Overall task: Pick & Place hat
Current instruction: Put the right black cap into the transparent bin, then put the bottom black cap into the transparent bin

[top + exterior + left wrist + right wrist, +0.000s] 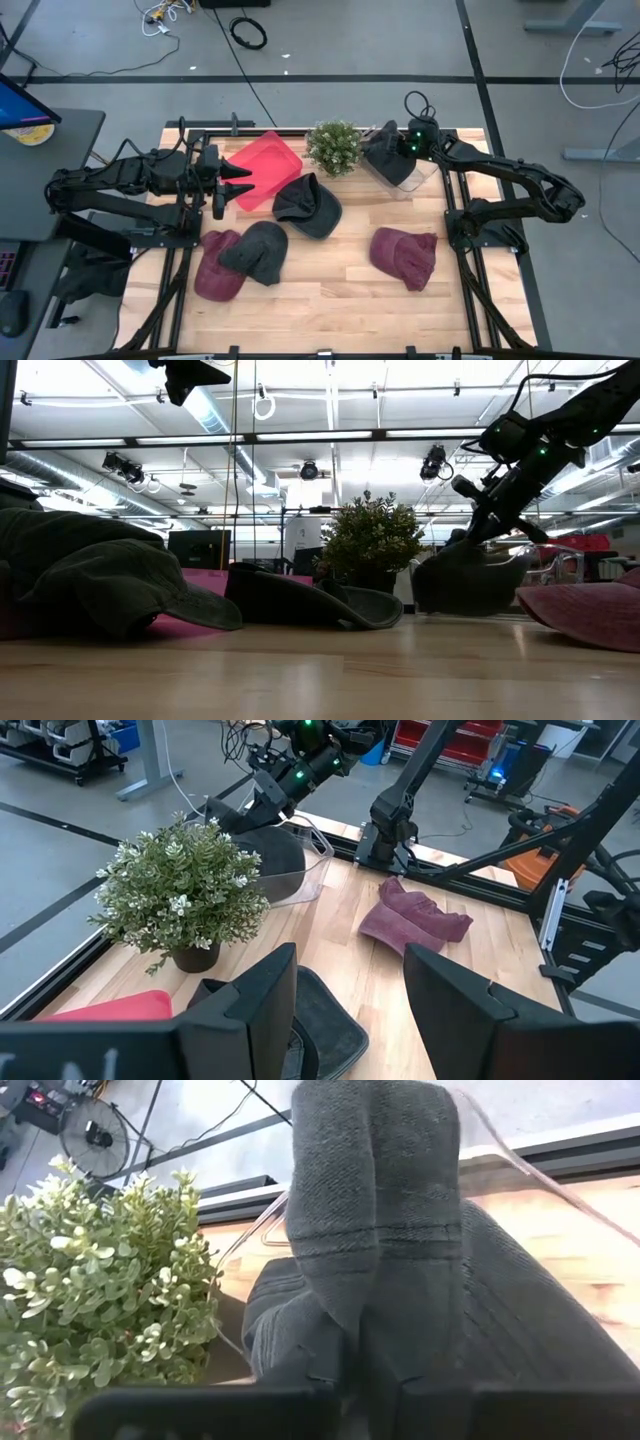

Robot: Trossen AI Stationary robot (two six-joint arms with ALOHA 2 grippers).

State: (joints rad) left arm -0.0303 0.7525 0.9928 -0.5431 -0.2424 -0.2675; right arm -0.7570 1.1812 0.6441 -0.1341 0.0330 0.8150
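Observation:
My right gripper (398,148) is at the table's far right, shut on a dark grey hat (392,162) that sits in a clear plastic bin (425,178). The low view shows that gripper (487,518) above the hat (470,578). My left gripper (238,186) hovers open over a red tray (262,168) at the far left, touching nothing. On the table lie two more dark grey hats (308,206) (256,250) and two maroon hats (214,266) (405,254). The nearer grey hat overlaps the left maroon one. My right gripper (372,1380) pinches a bunched fold of the dark grey hat's fabric (372,1270) between its two fingers. The fingers come from above, slanting down from the table's right. The hat hangs below them, its lower part (465,600) down inside the clear bin.
A potted plant (335,148) stands at the far edge between the red tray and the clear bin, close to the held hat. Black frame rails (460,235) run along both table sides. Bare wood (330,290) lies along the near edge.

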